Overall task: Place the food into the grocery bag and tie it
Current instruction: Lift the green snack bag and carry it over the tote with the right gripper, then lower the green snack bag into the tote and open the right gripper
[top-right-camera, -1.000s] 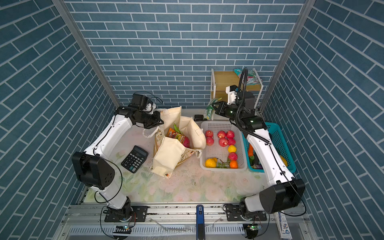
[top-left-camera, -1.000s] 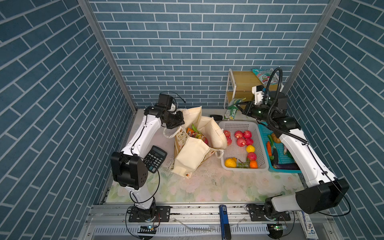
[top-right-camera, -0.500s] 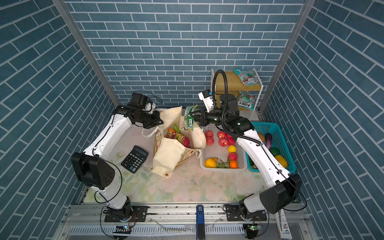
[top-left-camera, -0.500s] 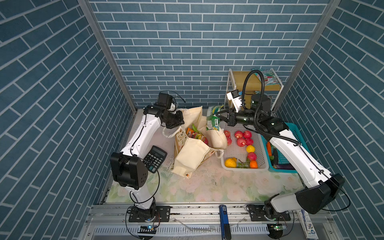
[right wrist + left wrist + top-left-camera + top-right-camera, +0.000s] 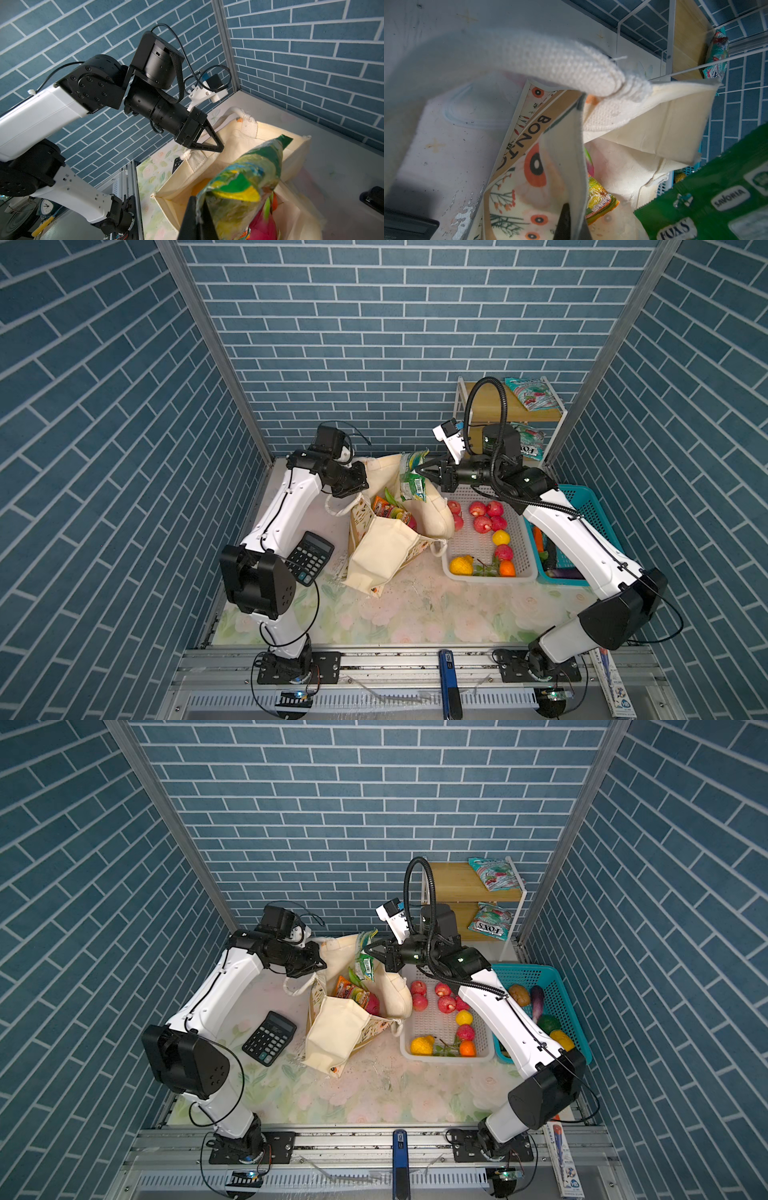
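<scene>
Pinching the green snack packet [image 5: 412, 486], the right gripper [image 5: 417, 470] has swung from upper right to centre, above the grocery bag [image 5: 384, 558] that the left gripper [image 5: 365, 486] clamps open: ready to drop.

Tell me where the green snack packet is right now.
In both top views the green snack packet hangs near the middle at the back, pinched in the right tool, over the grocery bag's open top and left of the white basket.

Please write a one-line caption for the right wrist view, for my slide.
Right gripper holds a green snack packet over the open grocery bag; left gripper pinches the bag's rim.
</scene>
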